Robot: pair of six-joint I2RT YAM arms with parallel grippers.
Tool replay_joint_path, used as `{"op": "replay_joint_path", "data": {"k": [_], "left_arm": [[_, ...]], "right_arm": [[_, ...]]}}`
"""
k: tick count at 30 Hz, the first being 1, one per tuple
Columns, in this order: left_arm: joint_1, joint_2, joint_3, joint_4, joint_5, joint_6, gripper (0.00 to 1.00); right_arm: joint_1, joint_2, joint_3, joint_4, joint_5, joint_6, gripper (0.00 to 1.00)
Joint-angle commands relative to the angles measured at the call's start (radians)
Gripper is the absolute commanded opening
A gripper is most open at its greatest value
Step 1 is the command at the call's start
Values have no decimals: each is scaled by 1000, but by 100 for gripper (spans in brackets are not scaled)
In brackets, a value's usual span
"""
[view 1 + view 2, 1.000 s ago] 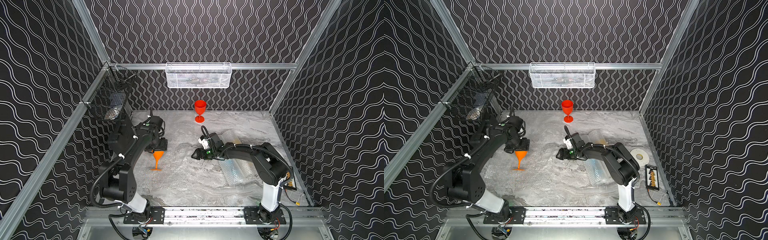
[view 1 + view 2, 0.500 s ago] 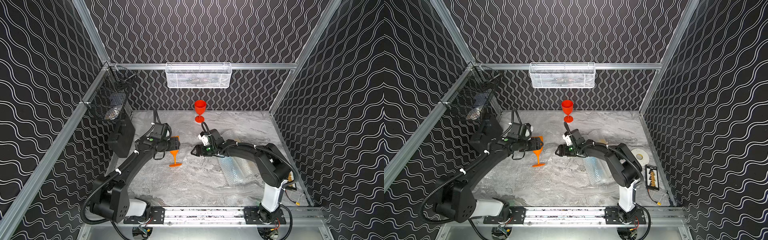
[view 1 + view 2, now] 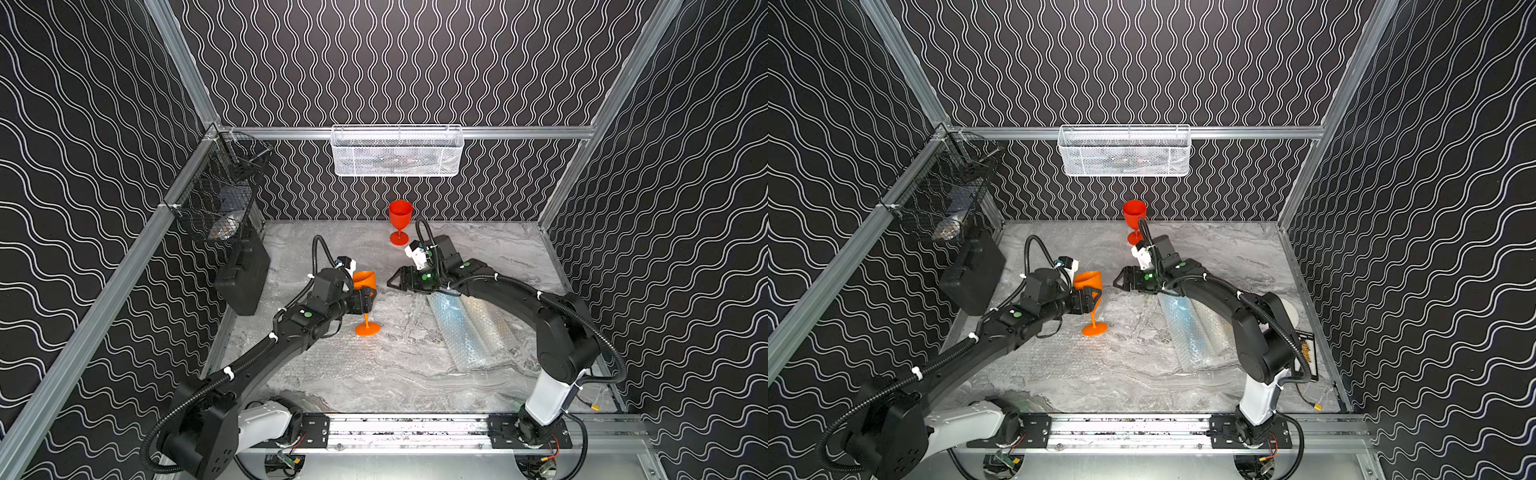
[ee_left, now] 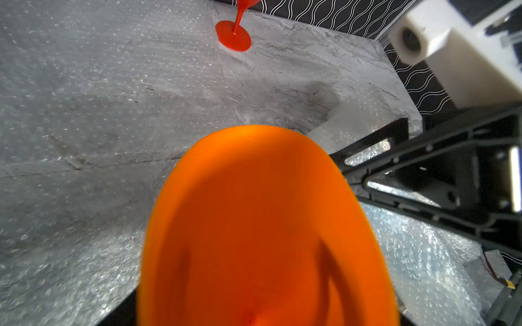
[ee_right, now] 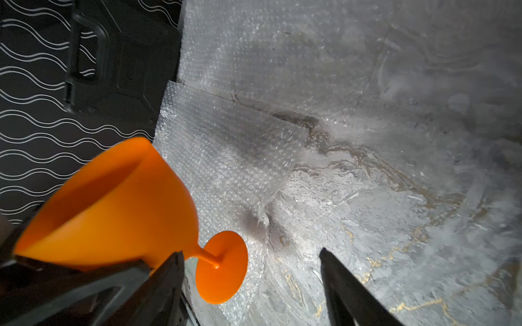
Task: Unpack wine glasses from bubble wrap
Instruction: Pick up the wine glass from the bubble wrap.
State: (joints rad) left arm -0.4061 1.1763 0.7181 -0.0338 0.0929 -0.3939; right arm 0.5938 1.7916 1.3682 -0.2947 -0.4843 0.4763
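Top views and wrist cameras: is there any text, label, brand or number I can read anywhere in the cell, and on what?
No text reads clearly in any view.
Black card beside the white roll: yellowish print, too small to read.

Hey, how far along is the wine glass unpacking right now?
Done: the red glass stands unwrapped at the back. In hand: the left gripper holds the orange glass, bare and tilted; the right gripper is open, empty. Left: the blue-tinted roll and the paler roll lie wrapped.
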Motion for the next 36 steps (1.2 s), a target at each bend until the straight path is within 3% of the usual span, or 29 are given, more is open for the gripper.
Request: {"op": "replay_joint_path", "data": {"k": [1,12,17,23,36], "left_arm": [[-30,-29,-43,167,-48,56,72],[-156,-72,-174,412,-46,203,71],[-182,-91,-227,467,-21,233,71],[-200,-122,-262,495,-16,253,72],[-211,-117,-251,468,-7,265,71]], "right_arm": [[1,-18,63,-132,-16,-28,77],[3,-21,328,-487,64,-130,72],[6,-1,467,-668,135,-191,69],[41,61,581,-816,120,-215,65],[101,162,645,-905,139,-258,49]]}}
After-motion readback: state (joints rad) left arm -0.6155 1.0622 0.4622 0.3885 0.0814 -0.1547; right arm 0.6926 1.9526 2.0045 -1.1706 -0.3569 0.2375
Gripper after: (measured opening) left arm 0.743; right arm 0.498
